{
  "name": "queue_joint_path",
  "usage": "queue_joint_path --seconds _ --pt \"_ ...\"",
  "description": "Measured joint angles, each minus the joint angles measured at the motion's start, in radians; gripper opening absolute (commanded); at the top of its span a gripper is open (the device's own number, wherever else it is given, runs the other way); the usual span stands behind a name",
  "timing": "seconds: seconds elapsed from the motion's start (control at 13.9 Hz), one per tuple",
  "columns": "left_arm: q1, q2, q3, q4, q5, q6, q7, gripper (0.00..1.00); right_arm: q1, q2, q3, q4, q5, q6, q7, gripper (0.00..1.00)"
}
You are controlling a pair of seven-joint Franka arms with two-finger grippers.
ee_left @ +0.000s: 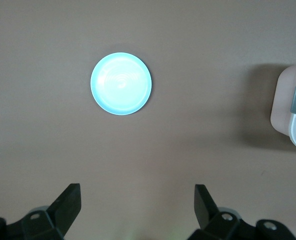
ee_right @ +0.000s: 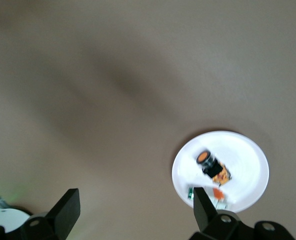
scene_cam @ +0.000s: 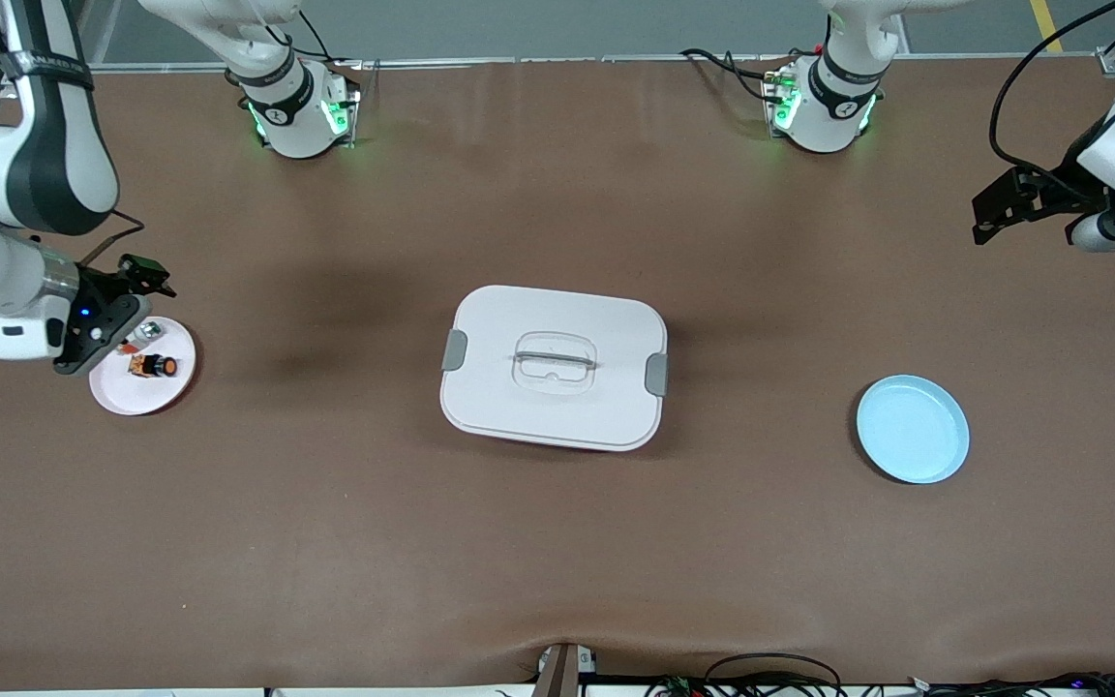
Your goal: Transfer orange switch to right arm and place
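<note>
Orange switch (scene_cam: 153, 366) lies on white plate (scene_cam: 170, 387); right gripper (scene_cam: 122, 290) above and left gripper (scene_cam: 1008, 208) both open.

Orange switch (scene_cam: 153, 366): stubby black cylinder with orange bands and round orange button end, lying on its side, below the right gripper's (scene_cam: 122, 290) open jaws.
</note>
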Motion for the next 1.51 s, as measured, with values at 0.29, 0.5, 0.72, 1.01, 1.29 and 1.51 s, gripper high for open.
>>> queue_joint_path --seconds 0.29,0.5,0.72,1.01,1.29,1.51 --pt "0.0 0.0 0.0 0.0 0.0 0.0 0.0 1.0 0.037 -0.001 0.013 0.073 0.0 -0.117 0.22 1.0" --pt "0.001 0.0 0.0 0.0 0.0 0.0 0.0 1.0 0.089 -0.003 0.016 0.117 0.0 -0.177 0.415 1.0" --pt "0.001 0.001 0.001 -0.001 0.0 0.0 0.0 1.0 0.134 -0.003 0.017 0.175 -0.001 -0.221 0.579 1.0" --pt "0.001 0.001 0.0 -0.001 0.0 0.0 0.0 1.0 0.132 -0.004 0.006 0.275 -0.002 -0.264 0.637 1.0" --pt "0.0 0.001 0.0 -0.001 0.0 0.0 0.0 1.0 0.131 -0.003 -0.001 0.357 -0.002 -0.276 0.72 1.0" --pt "-0.001 0.001 -0.004 0.0 0.0 0.0 0.0 1.0 0.114 -0.004 -0.008 0.419 -0.002 -0.307 0.728 1.0"
